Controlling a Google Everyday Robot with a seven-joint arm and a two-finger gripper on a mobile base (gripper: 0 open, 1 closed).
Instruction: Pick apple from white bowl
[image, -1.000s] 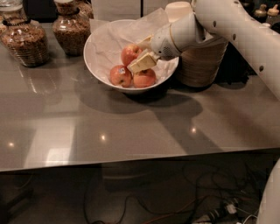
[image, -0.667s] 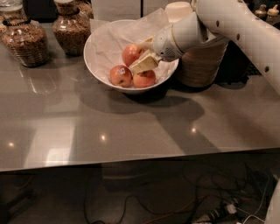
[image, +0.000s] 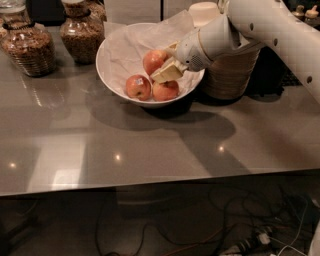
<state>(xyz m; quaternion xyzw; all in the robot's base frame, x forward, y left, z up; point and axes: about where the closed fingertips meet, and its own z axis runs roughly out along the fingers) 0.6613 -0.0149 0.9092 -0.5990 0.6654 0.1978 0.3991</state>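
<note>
While I watch from my console, the gripper sits down inside the white bowl, at the right side of the crumpled paper lining it. It touches the upper apple and lies just above the front apple; the left apple lies apart. The gripper is shut, but I cannot tell whether it grips anything. The bowl rests on the grey table, near two jars.

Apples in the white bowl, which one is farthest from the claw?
The leftmost apple, fully in view; the claw is in the white bowl between the upper apple and the lower-right apple.
</note>
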